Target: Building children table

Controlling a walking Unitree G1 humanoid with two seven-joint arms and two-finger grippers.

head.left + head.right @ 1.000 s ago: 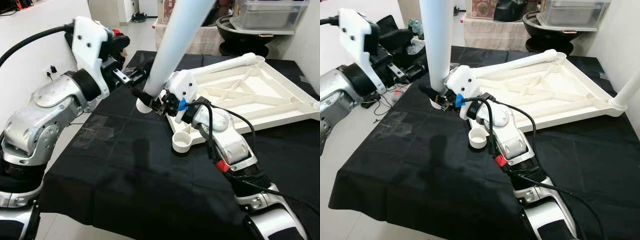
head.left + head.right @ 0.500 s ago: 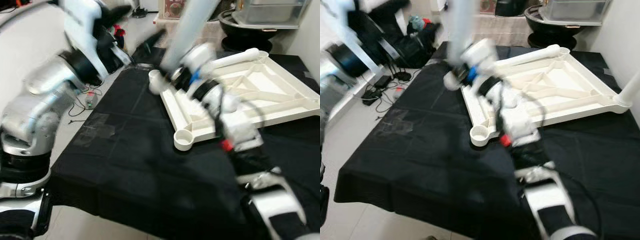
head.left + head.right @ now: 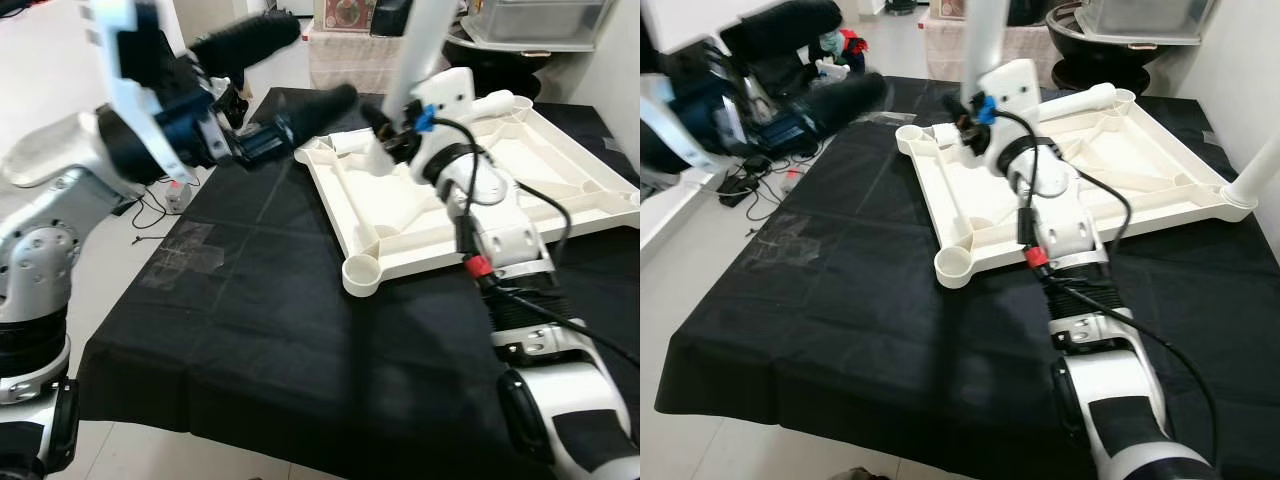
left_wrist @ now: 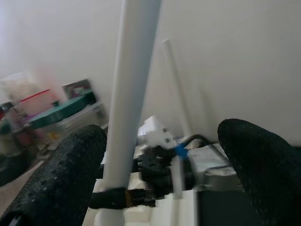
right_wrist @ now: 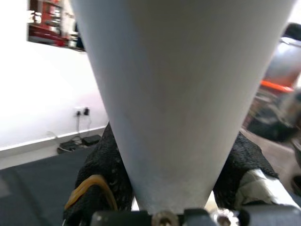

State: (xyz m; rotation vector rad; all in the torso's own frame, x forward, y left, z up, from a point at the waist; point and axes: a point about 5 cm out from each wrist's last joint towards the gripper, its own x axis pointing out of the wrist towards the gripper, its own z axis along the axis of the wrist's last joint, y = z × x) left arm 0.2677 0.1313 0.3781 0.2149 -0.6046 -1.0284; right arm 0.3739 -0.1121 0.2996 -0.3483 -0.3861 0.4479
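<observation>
The white table top (image 3: 480,190) lies upside down on the black cloth, with an empty round socket (image 3: 362,275) at its near corner. My right gripper (image 3: 387,128) is shut on the lower end of a white table leg (image 3: 425,40), holding it nearly upright over the top's left part. In the right wrist view the leg (image 5: 178,94) sits between the black fingers (image 5: 101,174). My left gripper (image 3: 325,58) is open, its fingers spread wide, just left of the leg and apart from it. The left wrist view has the leg (image 4: 134,94) between its spread fingers (image 4: 75,174).
Another white leg (image 3: 1260,170) stands in the top's right corner. The black cloth (image 3: 250,330) ends at the table's left and near edges. Cables and bags (image 3: 750,160) lie on the floor to the left. Boxes and a dark bowl (image 3: 1110,50) stand behind the table.
The right gripper has carried the leg from the cloth left of the table top to over the top. The left gripper has stayed open. The camera has shifted too.
</observation>
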